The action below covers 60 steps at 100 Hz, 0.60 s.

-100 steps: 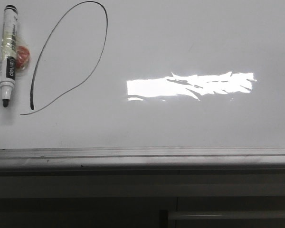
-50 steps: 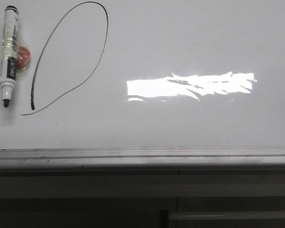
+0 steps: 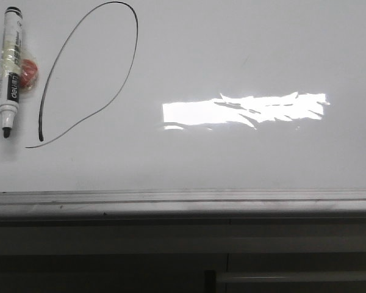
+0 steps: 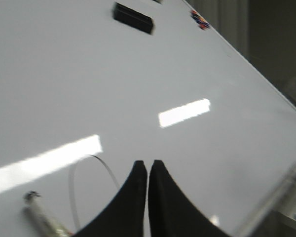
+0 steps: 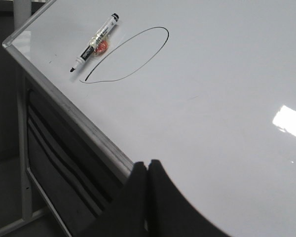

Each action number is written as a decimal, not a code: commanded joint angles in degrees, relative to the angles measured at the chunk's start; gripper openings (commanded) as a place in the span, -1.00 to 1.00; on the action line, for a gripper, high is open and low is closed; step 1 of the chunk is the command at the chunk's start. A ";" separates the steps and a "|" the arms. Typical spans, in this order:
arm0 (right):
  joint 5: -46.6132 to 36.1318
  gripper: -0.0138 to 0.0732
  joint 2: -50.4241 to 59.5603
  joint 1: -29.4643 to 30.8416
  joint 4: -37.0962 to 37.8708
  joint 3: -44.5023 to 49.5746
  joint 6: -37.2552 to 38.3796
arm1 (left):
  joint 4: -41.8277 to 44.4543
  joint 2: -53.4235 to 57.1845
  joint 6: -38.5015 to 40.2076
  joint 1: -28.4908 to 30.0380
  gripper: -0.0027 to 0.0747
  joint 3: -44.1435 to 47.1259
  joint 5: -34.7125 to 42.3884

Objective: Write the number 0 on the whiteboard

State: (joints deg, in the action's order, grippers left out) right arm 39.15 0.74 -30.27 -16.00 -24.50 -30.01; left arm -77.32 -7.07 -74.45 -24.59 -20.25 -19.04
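Nothing moved: marker point(image 3: 11, 70) lies beside number 0 point(image 3: 88, 73); both hands point(image 4: 147, 170) point(image 5: 147, 170) clenched empty.

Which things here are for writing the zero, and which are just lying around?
For the job:
- the number 0, drawn but not quite closed
- the whiteboard
- the marker, lying beside the loop

Just lying about:
- a black block
- small coloured bits

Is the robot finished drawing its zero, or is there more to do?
Nearly finished, it seems. The number 0 is drawn on the whiteboard as a tall slanted loop, though its ends do not quite meet at the bottom. The marker lies flat beside it, uncapped, with nothing holding it. The left claw and the right claw are both shut and empty. Maybe only closing that gap is left.
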 commanded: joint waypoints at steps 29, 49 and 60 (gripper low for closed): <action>-3.89 -0.84 -0.32 0.30 -0.50 -1.42 0.05 | 0.62 7.77 -0.19 14.66 -0.98 -1.62 28.63; -3.89 -0.84 -0.32 0.30 -0.50 -1.42 0.05 | 31.40 7.77 17.16 17.62 -0.98 -1.26 19.04; -3.89 -0.84 -0.32 0.30 -0.50 -1.42 0.05 | 65.87 7.66 52.43 18.13 -0.98 -1.12 8.68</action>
State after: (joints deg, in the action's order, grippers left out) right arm 39.24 0.74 -30.25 -16.00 -24.50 -30.01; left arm -34.76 0.29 -46.12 -6.99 -20.25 -4.19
